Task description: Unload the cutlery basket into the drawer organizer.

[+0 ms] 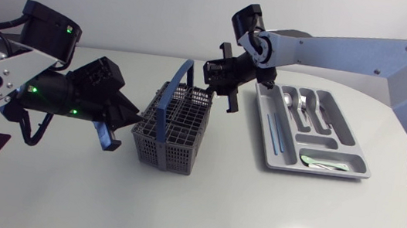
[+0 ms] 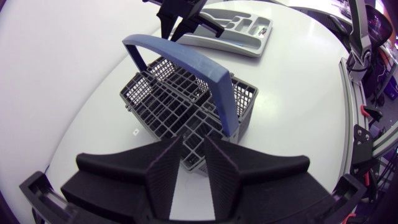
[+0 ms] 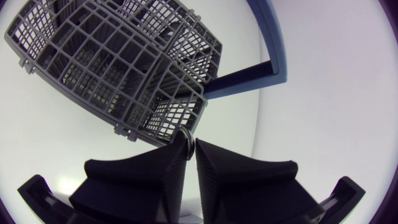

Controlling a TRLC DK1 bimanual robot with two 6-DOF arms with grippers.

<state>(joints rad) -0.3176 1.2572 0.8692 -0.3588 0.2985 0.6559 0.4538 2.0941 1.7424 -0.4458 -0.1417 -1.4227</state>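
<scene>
Evidently mid-pick: right gripper [image 3: 191, 142] over the cutlery basket [image 1: 170, 129], jaws pinched on a metal cutlery handle [image 3: 186, 134], ready to carry it to the drawer organizer [image 1: 355, 148]. Left gripper [image 2: 193, 155] hovers beside the basket, jaws narrowly apart, empty.

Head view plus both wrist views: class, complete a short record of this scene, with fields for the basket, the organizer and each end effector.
Basket: grey plastic mesh cutlery basket with blue arched handle, upright, handle raised.
Organizer: grey compartmented drawer organizer tray, beside the basket on my right side; holds metal cutlery and pale blue sticks.
Left end effector: open, at the basket's near wall.
Right end effector: over a basket corner, shut on a thin metal piece; kind unclear.
</scene>
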